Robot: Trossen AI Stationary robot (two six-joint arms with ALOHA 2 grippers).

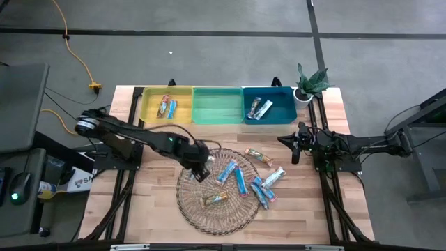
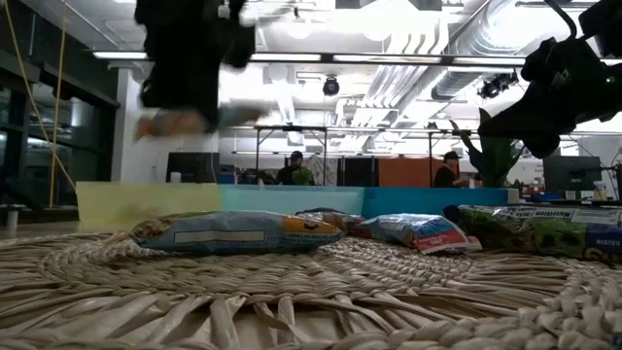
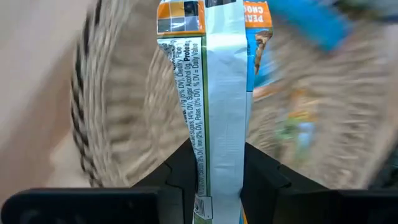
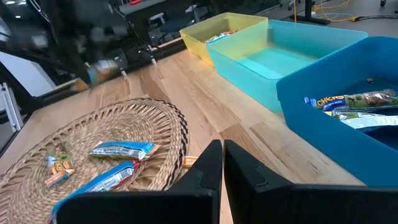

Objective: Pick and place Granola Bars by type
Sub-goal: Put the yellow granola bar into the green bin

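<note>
High view: left gripper [image 1: 200, 169] over the upper-left rim of the woven mat [image 1: 188, 209], clamped on one bar [image 3: 214, 99] with an orange-and-white wrapper; the left wrist view shows both fingers pinching that bar lengthwise, lifted clear of the mat. Right gripper [image 1: 295, 146] waits at the right table edge, near the blue bin [image 1: 286, 117]; in its wrist view the fingers [image 4: 205, 171] are fully shut and hold nothing.

Sorted so far: yellow bin [image 1: 150, 111] has two bars, blue bin has two, green bin [image 1: 217, 106] looks bare.

Left to sort: one orange bar [image 1: 217, 200] low on the mat, several blue and silver bars [image 1: 240, 180] across its right side, and a few more off its right edge on the table [image 1: 334, 202]. Roughly seven or eight loose.

Judgement: about a third done. Held bar presumably goes to the yellow bin, if its contents match; wrapper types in there are too small to read.
</note>
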